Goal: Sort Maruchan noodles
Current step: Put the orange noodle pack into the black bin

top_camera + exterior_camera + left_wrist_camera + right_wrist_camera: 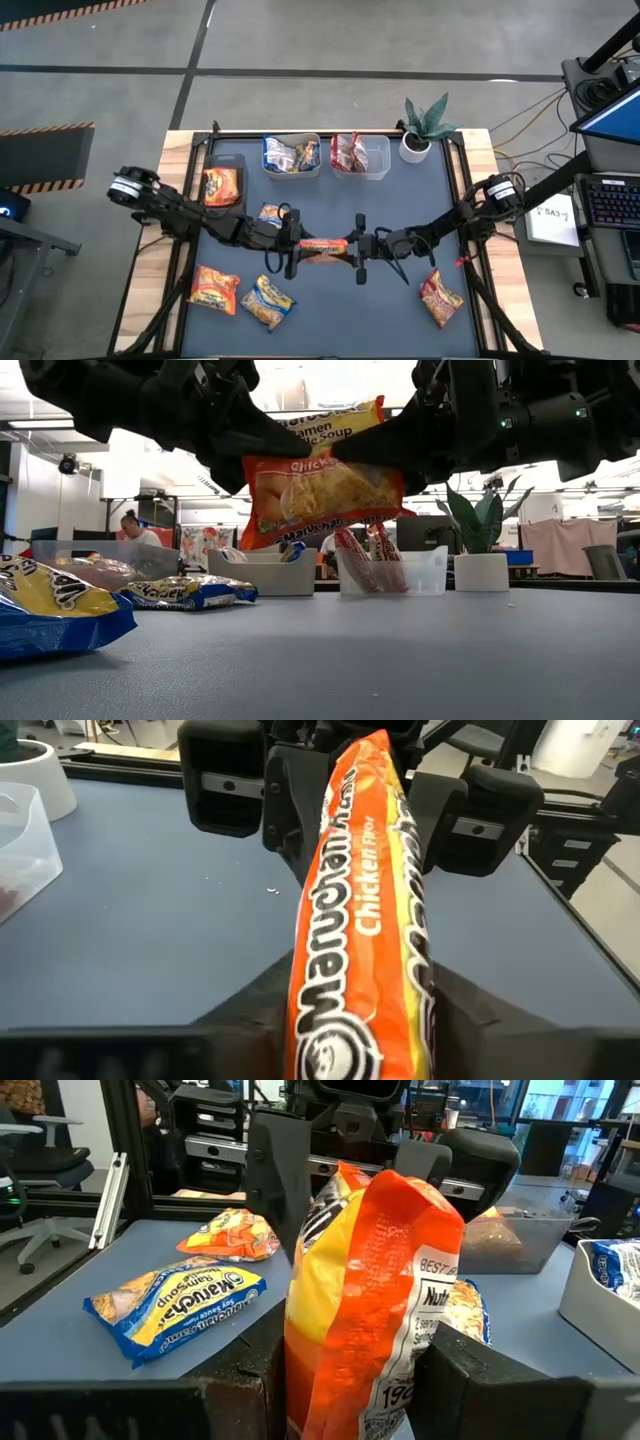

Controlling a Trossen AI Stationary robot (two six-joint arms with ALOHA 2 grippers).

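Both arms met over the middle of the table [330, 300], holding one orange packet [323, 246] between them, clear of the mat. The left gripper [293, 247] pinched one end of it and the right gripper [356, 247] pinched the other; from table height the packet [322, 490] hung tilted in the air with dark fingers clamped on either side. Past the left arm's own fingers the packet [362, 910] ran lengthwise, its chicken flavour print readable.

Other packets lay about. A yellow-and-blue one [267, 301] and an orange one [215, 288] sat near the front left edge, just beside each other. A red-orange one [440, 298] lay alone at the front right. Another yellow-and-blue packet [270, 213] rested just behind the left arm.

At the back stood three tubs: a dark one [226, 166] on the left holding an orange packet [220, 186], a pale middle tub [312, 166] with yellow-and-blue packets [280, 155], and a clear right tub [377, 158] with red ones [346, 152]. A potted plant [422, 128] stood beside that.
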